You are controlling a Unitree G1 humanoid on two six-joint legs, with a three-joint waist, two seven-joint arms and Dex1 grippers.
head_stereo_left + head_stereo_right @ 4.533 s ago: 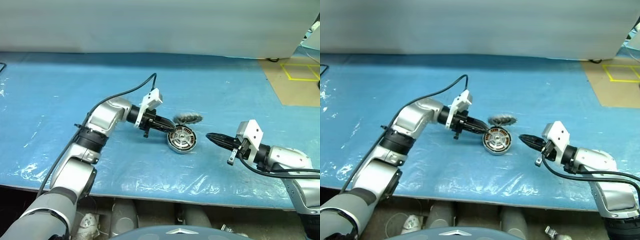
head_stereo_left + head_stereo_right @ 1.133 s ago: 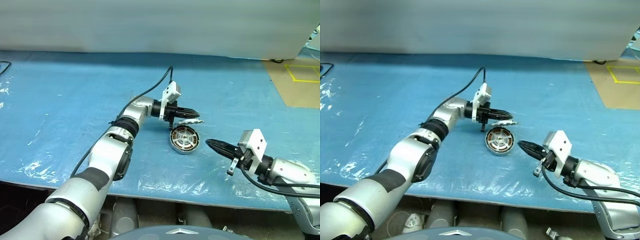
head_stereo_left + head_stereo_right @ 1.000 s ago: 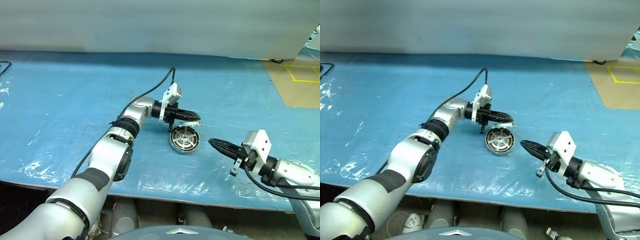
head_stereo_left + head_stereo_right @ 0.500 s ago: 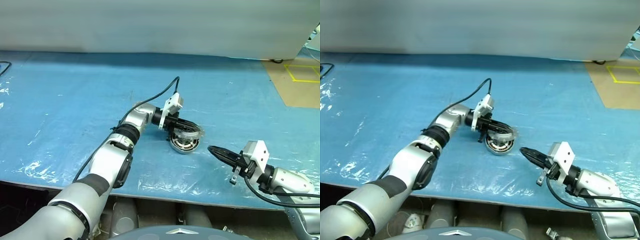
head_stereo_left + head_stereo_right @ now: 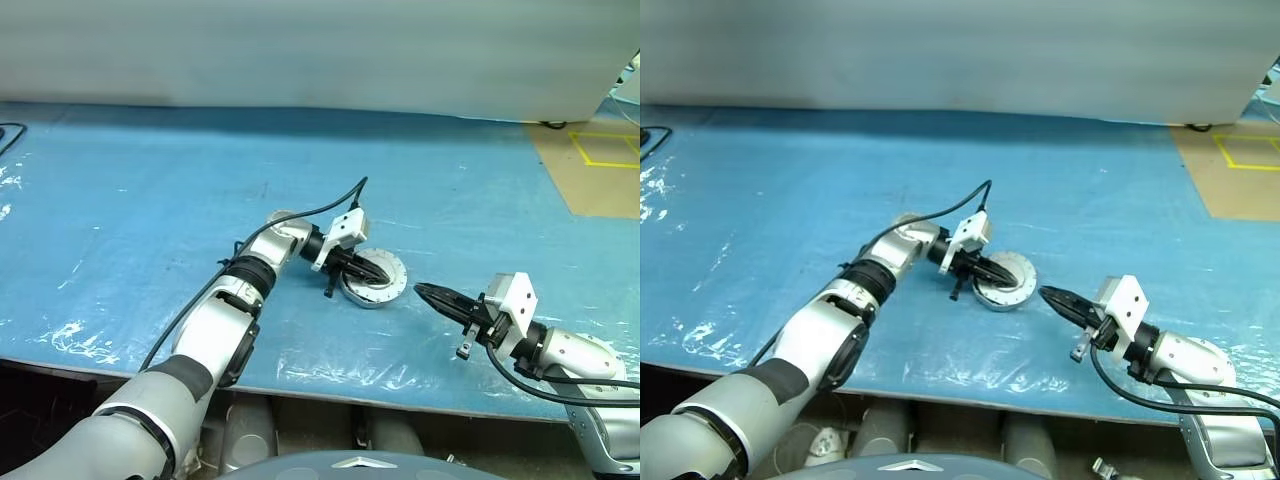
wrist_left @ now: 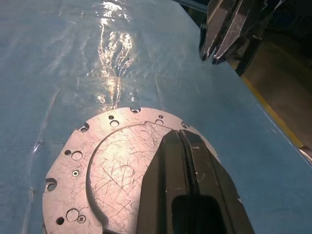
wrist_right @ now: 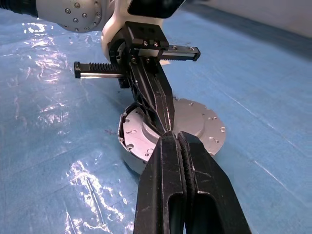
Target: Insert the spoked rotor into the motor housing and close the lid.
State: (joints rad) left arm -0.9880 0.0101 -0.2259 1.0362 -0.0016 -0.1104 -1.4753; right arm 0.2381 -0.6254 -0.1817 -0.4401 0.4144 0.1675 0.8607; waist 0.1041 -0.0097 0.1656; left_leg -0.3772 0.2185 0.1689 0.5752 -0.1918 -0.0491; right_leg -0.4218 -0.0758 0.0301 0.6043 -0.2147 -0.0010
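- My left gripper, fingers pressed together, lies flat on the lid, seating it on the motor housing.
- My right gripper, also closed and empty, waits at the housing's four o'clock, out of the way.

- The lid is bare silver metal, its plain face scuffed with fine scratches and drilled with small holes.
- The surface wears a blue plastic sheet, glossy and wrinkled, with bright glare patches.
- The left hand has matt black fingers, lightly scuffed.
- The motor housing has a smooth silver metal wall.

Blue plastic-covered table, grey wall
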